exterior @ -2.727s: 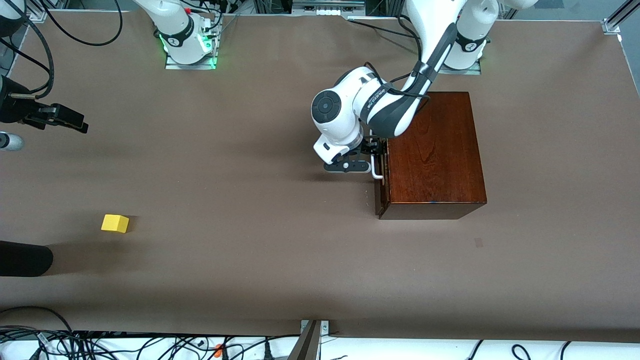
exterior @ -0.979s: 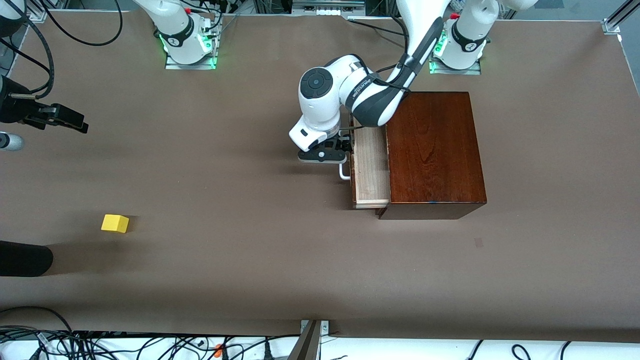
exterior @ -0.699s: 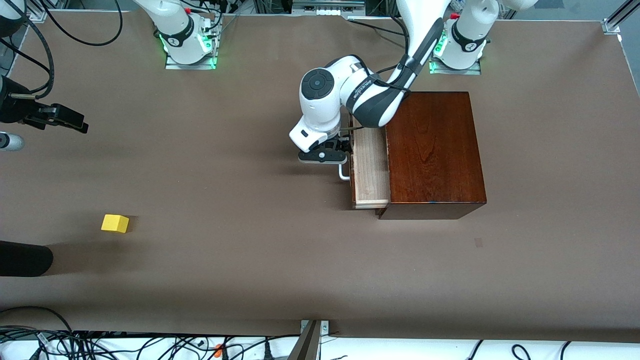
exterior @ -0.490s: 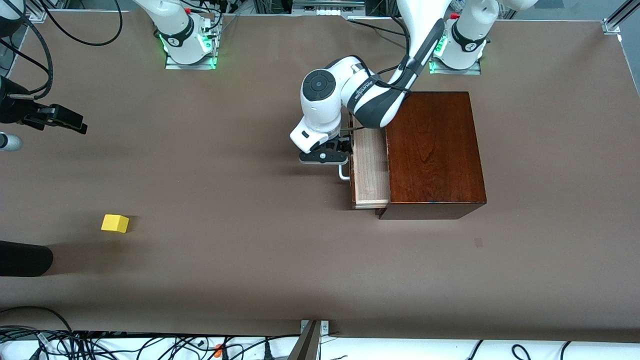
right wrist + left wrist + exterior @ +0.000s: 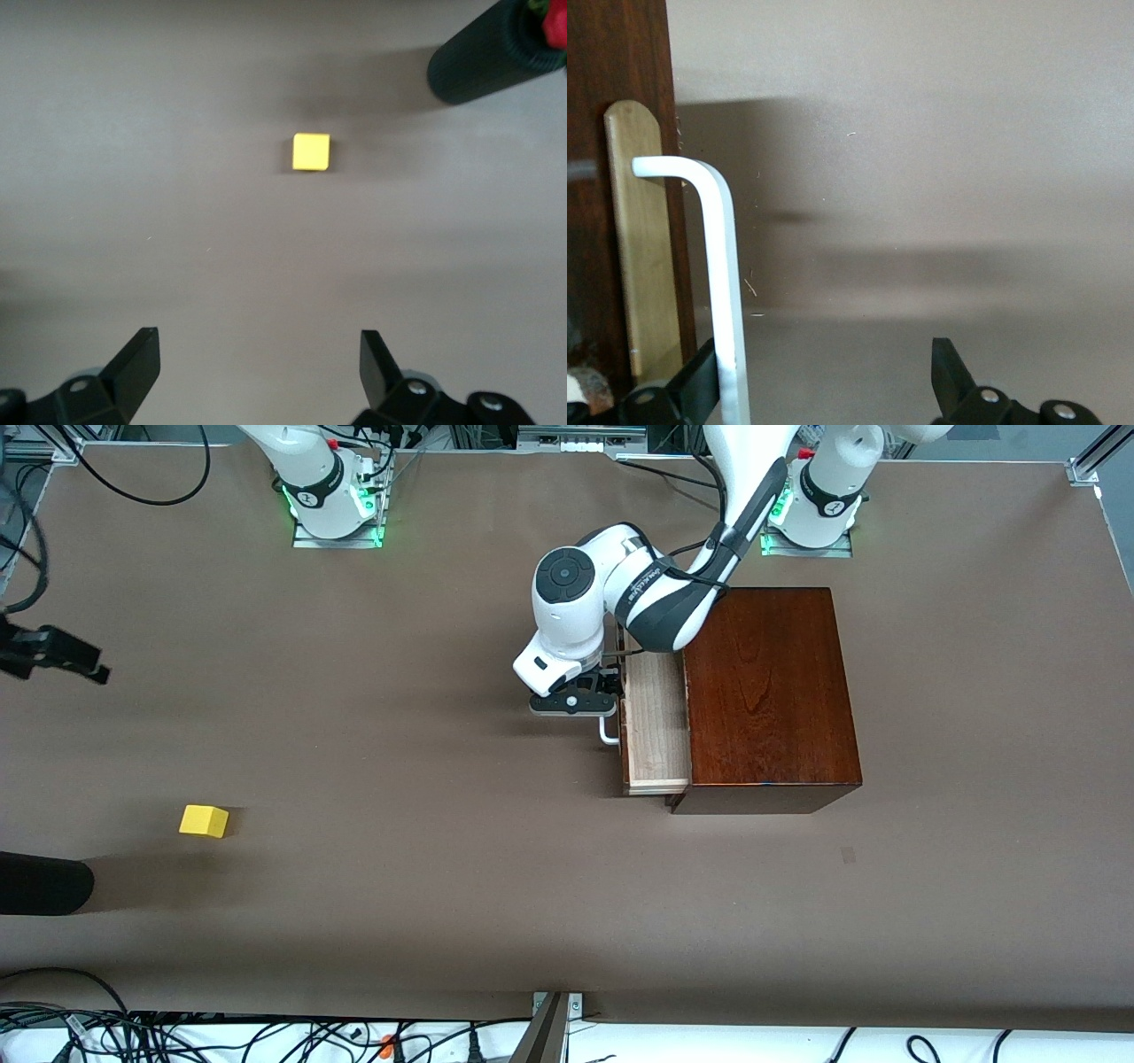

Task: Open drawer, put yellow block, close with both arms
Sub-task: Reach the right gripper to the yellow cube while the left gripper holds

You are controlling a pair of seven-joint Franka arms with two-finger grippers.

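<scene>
Left fingers: the left gripper (image 5: 824, 390) has its fingers (image 5: 950, 367) spread wide apart, released; one finger sits just beside the white handle (image 5: 719, 283), the other stands well clear of it, and nothing is pinched between them.
Right fingers: the right gripper (image 5: 257, 372) also has its fingers (image 5: 137, 359) parted, grasping nothing.
Left gripper place: in the front view the left gripper (image 5: 571, 701) is low, right in front of the drawer (image 5: 657, 722), at the handle (image 5: 608, 732).
Right gripper place: the right gripper (image 5: 53, 654) hangs in the air over bare table (image 5: 372, 886) at the right arm's end, seen at the edge of the front view.
Drawer: pulled partly out of the wooden box (image 5: 769, 695); its pale wood tray shows between the box and the left gripper, and no object shows in the part that is visible.
Handle: a white U-shaped bar on the dark drawer front; in the left wrist view it runs upright past the nearer finger.
Wooden box: glossy reddish-brown, standing on the table toward the left arm's end, near the left arm's base.
Yellow block: the yellow block (image 5: 204, 821) lies on the table toward the right arm's end, well apart from the box and nearer to the front camera than the drawer; the right wrist view shows the yellow block (image 5: 311, 151) ahead of the parted fingers, untouched.
Dark cylinder: a black rounded object (image 5: 40, 883) lies near the block, at the table's edge.
</scene>
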